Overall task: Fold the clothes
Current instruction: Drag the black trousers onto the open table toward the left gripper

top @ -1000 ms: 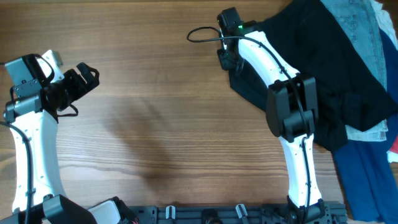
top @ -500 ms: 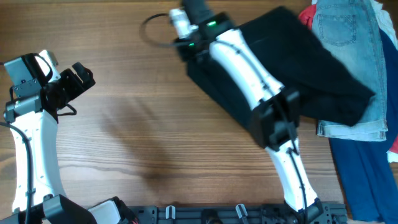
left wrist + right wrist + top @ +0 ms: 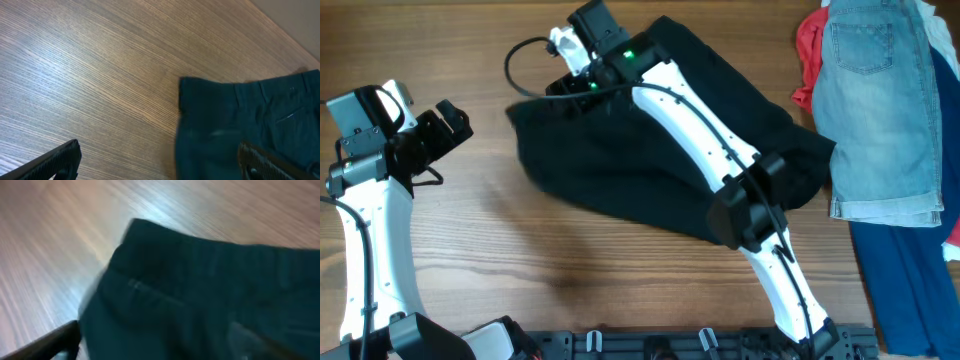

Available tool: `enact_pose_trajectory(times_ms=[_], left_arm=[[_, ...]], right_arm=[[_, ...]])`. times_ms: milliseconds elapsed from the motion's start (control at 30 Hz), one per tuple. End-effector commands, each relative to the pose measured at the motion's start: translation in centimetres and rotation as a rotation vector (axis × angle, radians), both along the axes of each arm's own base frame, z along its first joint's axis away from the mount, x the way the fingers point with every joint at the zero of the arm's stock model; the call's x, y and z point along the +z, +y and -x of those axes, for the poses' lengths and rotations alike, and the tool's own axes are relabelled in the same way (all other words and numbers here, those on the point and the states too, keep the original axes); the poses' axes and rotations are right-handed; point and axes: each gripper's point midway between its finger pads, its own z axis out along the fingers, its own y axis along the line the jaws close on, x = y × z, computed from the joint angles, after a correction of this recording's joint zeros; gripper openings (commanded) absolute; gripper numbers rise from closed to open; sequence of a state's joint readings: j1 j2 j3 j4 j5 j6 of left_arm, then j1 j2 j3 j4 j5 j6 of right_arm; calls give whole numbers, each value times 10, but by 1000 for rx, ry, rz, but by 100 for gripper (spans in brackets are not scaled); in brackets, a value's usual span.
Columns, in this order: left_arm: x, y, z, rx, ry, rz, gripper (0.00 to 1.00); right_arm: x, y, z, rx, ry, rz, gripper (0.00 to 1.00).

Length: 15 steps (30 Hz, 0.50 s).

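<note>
Found the black garment (image 3: 590,170) lying rumpled at mid-table toward the far side, its right end just beside the denim shorts (image 3: 880,100), with the red cloth (image 3: 807,50) further off at the far right. Noted the right gripper (image 3: 568,88) poised over the garment's far left corner, jaws apart in the wrist view, cloth beneath them but nothing visibly pinched; blurred there, so taken with some caution. Noted the left gripper (image 3: 450,118) parked over bare table (image 3: 520,260) near the left edge, jaws wide apart and empty, a waistband corner of the garment showing in its wrist view. Judged the step in hand as laying the garment out flat ahead of any fold. Judged little of the task done: no crease, no squared edge, fabric bunched under the right arm. To do it well, needed to lift the right arm clear without snagging cloth, then take two corners of one edge, one per gripper, pinching a single layer close to the seam. Needed then to draw outward evenly, keeping the fabric low on the wood and smoothing humps before folding. Risked dragging the whole piece toward the shorts, or trapping a doubled layer and setting a crooked fold.
</note>
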State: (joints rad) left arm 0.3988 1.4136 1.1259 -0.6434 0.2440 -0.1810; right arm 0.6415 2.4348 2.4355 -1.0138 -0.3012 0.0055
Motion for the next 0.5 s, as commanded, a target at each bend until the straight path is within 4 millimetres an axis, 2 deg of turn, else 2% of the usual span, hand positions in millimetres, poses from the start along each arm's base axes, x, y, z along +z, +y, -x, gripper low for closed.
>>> enact_pose_trajectory(times_ms=[0, 100, 167, 233, 267, 367, 400, 467], left_arm=[[13, 0, -2, -18, -34, -22, 100], [14, -25, -7, -138, -45, -21, 100], [13, -41, -9, -205, -39, -41, 100], [10, -63, -12, -267, -22, -85, 100], [10, -69, -13, -282, -20, -92, 100], [10, -87, -14, -326, -22, -88, 100], [10, -93, -14, -336, -22, -84, 100], [9, -98, -14, -345, -21, -79, 100]], right_arm=[[68, -67, -36, -163, -127, 17, 100], [61, -120, -52, -287, -80, 78, 99], [50, -146, -56, -336, -33, 110, 99], [31, -204, -63, -498, 43, 201, 99], [26, -222, -63, -541, 65, 235, 99], [13, -257, -58, -602, 136, 286, 99], [3, -269, -56, -605, 166, 318, 100], [-11, -276, -54, -596, 201, 345, 99]])
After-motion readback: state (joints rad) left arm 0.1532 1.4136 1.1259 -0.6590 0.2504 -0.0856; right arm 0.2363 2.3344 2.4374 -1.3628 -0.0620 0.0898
